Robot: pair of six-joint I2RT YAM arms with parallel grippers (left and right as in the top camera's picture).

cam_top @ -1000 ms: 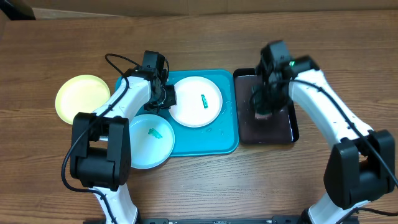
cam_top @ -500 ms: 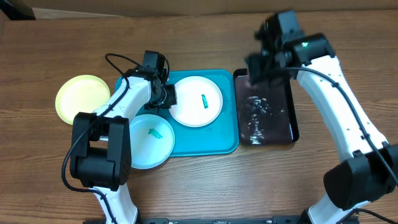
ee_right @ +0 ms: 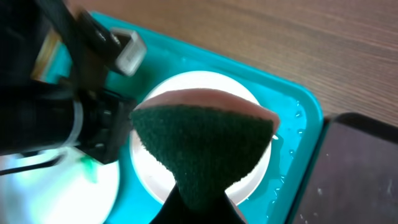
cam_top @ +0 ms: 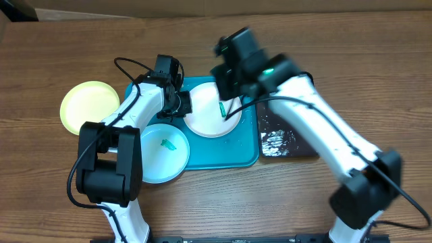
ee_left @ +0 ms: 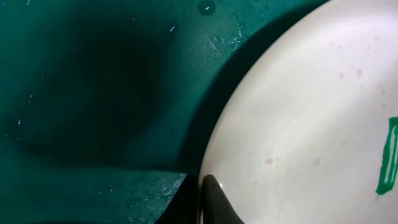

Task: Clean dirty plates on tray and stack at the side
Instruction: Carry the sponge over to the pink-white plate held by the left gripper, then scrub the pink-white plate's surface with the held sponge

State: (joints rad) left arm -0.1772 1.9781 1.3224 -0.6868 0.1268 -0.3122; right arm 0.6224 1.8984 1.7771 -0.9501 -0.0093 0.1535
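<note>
- Plastic likely makes the white plate [cam_top: 202, 116] light, stiff and slippery when wet, so the rim is the best spot to grab.
- It sits in the tray [cam_top: 236, 154], toward 12 o'clock.
- The left gripper [cam_top: 182, 104] pinches its rim at 9 o'clock.
- The right gripper [ee_right: 198, 208] squeezes a sponge [ee_right: 205, 143] above it.

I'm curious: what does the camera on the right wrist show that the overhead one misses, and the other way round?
Only the right wrist view: the sponge itself, with a dark green scrubbing face and a pink back, pinched in the right gripper's jaws above the white plate. Only the overhead view: the yellow plate on the table left of the turquoise tray, and the teal smear on the white plate. Both: white plate, turquoise tray, black tray, light blue plate, and the left gripper at the white plate's rim.
</note>
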